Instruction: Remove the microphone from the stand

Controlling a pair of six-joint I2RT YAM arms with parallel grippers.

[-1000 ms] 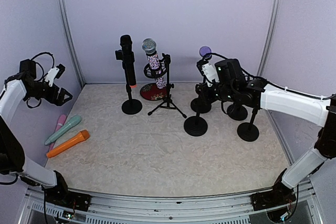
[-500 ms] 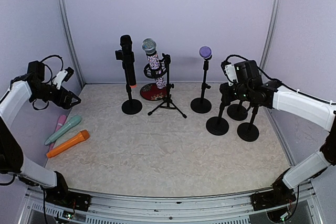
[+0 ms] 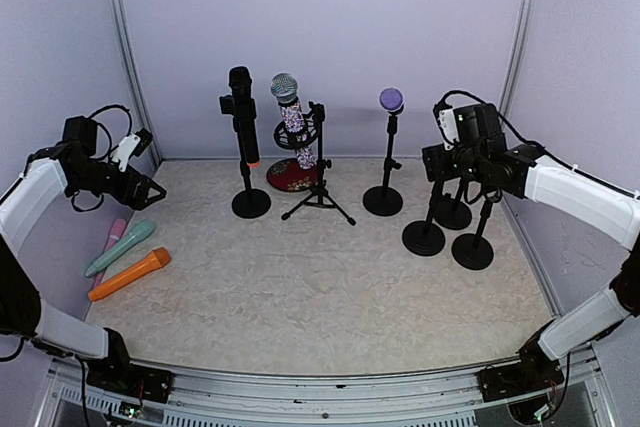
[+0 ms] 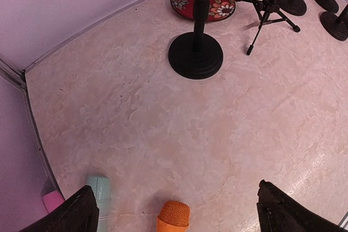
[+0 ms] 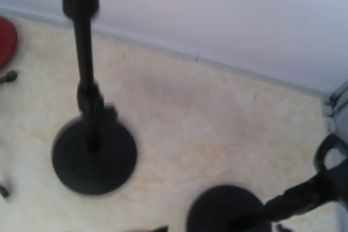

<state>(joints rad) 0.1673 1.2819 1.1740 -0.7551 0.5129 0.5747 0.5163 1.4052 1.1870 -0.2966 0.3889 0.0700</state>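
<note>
Okay, big stuff first: the table (image 3: 300, 287) is pale and marbled, with purple walls (image 3: 330, 27) round it. My left claw (image 3: 143, 187) hangs by the left edge, fingers (image 4: 81, 210) spread wide with nothing in them, near the loose orange mic (image 3: 130, 273), mint mic (image 3: 120, 247) and pink mic (image 3: 112, 237) lying there. My right claw (image 3: 447, 160) is up over the three bare stands (image 3: 424, 237) bunched at the right, and it's opening, not clamped on the nearest pole. Along the back, the black mic (image 3: 241, 97) and purple mic (image 3: 391, 99) each sit on a round-based stand. The glitter mic (image 3: 291, 112) is upright between them, by the tripod (image 3: 319, 197) and red dish (image 3: 285, 179). The purple one is just left of my right claw.
</note>
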